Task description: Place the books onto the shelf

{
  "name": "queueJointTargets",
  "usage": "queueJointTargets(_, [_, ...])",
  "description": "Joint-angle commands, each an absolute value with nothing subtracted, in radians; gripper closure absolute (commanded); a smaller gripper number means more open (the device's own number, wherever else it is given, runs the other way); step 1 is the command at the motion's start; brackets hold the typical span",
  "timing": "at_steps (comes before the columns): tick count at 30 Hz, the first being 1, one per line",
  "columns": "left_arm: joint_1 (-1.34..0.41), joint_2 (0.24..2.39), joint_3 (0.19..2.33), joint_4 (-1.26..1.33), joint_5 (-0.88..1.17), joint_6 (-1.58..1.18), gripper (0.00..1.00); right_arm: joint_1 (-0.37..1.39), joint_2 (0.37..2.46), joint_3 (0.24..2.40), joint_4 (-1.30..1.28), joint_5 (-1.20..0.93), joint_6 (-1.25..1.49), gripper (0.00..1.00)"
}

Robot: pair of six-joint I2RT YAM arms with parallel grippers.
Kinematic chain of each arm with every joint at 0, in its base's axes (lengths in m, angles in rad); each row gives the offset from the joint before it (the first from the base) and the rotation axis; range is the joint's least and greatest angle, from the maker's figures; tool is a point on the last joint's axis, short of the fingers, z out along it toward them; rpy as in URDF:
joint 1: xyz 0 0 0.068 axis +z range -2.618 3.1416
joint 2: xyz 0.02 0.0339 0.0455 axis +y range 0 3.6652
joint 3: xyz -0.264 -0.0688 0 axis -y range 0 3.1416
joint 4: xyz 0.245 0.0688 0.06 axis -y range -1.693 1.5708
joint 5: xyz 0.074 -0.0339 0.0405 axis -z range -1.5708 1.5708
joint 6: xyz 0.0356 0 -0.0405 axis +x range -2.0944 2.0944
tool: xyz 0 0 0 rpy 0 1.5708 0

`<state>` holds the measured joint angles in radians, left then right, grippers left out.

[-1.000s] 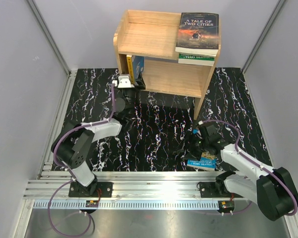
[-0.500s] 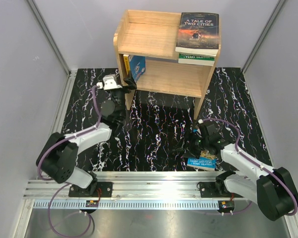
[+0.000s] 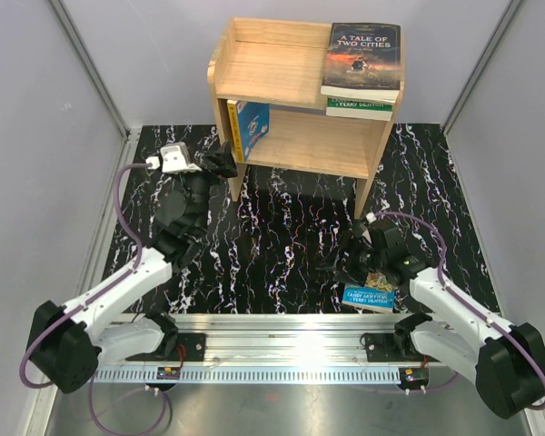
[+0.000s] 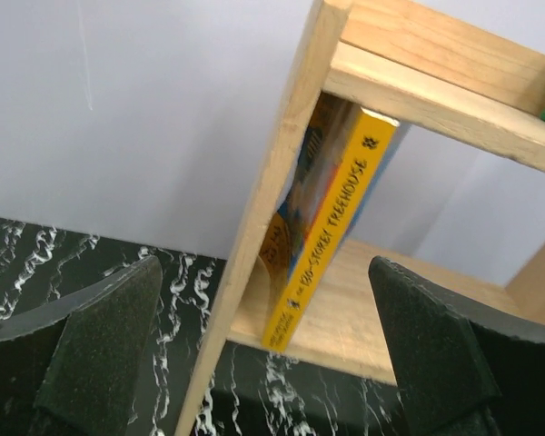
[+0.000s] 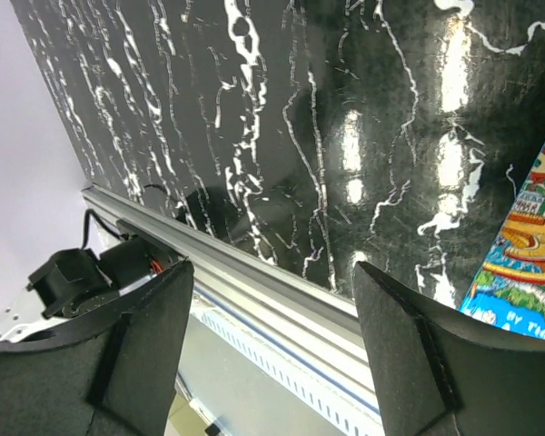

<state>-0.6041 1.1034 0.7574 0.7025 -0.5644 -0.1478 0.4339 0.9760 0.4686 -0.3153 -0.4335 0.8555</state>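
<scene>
Light-wood two-tier shelf (image 3: 268, 71) stands at the far edge of the black marbled tabletop (image 3: 282, 236), about centre.

Top tier, right end: dark "A Tale of Two Cities" paperback (image 3: 363, 56) lies flat on a green-edged paperback (image 3: 359, 106).

Lower tier, left end: blue paperback with yellow spine (image 4: 331, 232) stands on end, a small gap from the side wall.

One not shelved: blue cartoon-covered paperback (image 3: 371, 295), flat, cover up, by the near edge of the tabletop, right of centre.

Left claw (image 3: 220, 162) gapes wide and empty, just in front of the shelf's left post.

Right claw (image 3: 348, 263) is also spread, nothing between its fingers (image 5: 136, 354), low beside the flat book's left edge. Cannot tell whether it touches.

Judgement: the last book should be light and bendy, its glossy cover probably slick. Lying flat, it offers no lip to pinch. The best hold looks to be across the spine edge, the stiffest part, once one side is tipped up. Taking the loose page edge risks fanning or curling.
</scene>
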Motion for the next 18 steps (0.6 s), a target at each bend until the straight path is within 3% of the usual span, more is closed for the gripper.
queueJointTargets(1, [-0.624, 1.028, 0.787, 0.475, -0.490, -0.233, 0.01, 0.437, 0.931, 0.543, -0.368, -0.388, 0.848, 0.22])
queueJointTargets(5, [-0.685, 0.999, 0.801, 0.206, -0.351, -0.331, 0.01, 0.433, 0.870, 0.665, -0.495, -0.264, 0.816, 0.21])
queueJointTargets(9, [-0.802, 1.023, 0.749, 0.189, -0.224, -0.449, 0.01, 0.393, 0.905, 0.771, -0.729, -0.036, 0.782, 0.18])
queueJointTargets(13, [-0.919, 1.139, 0.752, 0.208, -0.126, -0.526, 0.01, 0.235, 1.006, 0.752, -0.845, -0.005, 0.796, 0.18])
queueJointTargets(18, [-0.988, 1.333, 0.730, 0.451, 0.038, -0.652, 0.01, 0.121, 1.022, 0.707, -0.813, -0.021, 0.857, 0.19])
